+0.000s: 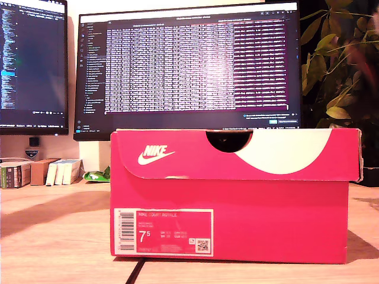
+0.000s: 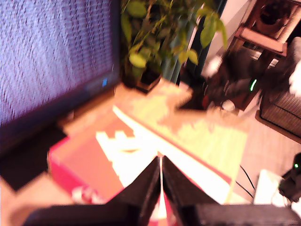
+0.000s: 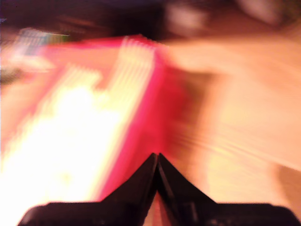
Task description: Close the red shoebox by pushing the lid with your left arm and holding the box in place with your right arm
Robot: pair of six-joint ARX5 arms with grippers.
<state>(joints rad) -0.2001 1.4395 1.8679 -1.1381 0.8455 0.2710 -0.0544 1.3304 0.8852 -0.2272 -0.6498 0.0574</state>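
A red shoebox point(image 1: 231, 219) with a white swoosh logo stands on the wooden table in the middle of the exterior view. Its lid point(image 1: 237, 154) lies down flat over the box, front flap hanging over the front wall. No arm or gripper shows in the exterior view. The first wrist view looks down on the lid point(image 2: 117, 150) from above, with my first gripper point(image 2: 161, 162) shut and empty over it. In the blurred second wrist view my second gripper point(image 3: 156, 157) is shut, above the box's red edge point(image 3: 150, 117).
Two monitors point(image 1: 189, 65) stand behind the box. A leafy plant point(image 1: 340, 65) is at the exterior view's right. Small boxes and books point(image 1: 41, 171) sit at the exterior view's left on the table point(image 1: 53, 236). A dark cable runs under the box front.
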